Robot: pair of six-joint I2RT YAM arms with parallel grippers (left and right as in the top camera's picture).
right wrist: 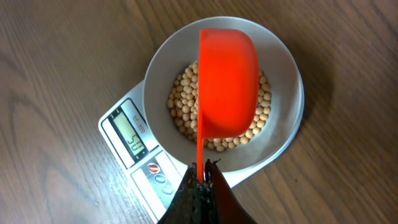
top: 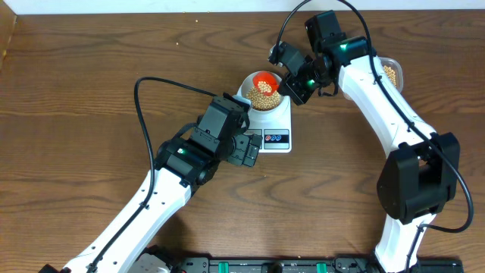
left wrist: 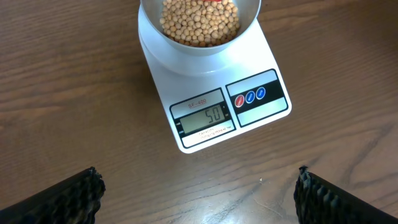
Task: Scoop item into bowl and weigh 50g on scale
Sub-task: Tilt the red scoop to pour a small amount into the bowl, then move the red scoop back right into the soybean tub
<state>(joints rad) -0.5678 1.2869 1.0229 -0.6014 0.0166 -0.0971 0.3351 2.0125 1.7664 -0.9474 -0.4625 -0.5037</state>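
Note:
The pale bowl [top: 250, 82] sits on the white scale [top: 276, 121] and holds tan beans [top: 262, 94]. In the left wrist view the scale [left wrist: 261, 56] shows its display [left wrist: 206, 118] reading 50, with beans [left wrist: 199, 22] in the bowl [left wrist: 205, 53]. My right gripper [right wrist: 200, 176] is shut on the handle of an orange scoop [right wrist: 227, 84], held upturned over the bowl [right wrist: 280, 68] and its beans [right wrist: 181, 106]; the scoop [top: 264, 80] also shows from overhead. My left gripper [left wrist: 198, 193] is open and empty, just in front of the scale.
A clear plastic tub with more beans [top: 391, 73] stands at the back right, partly behind the right arm. The left arm [top: 189, 155] reaches in from the front left beside the scale. The table's back edge runs along the top.

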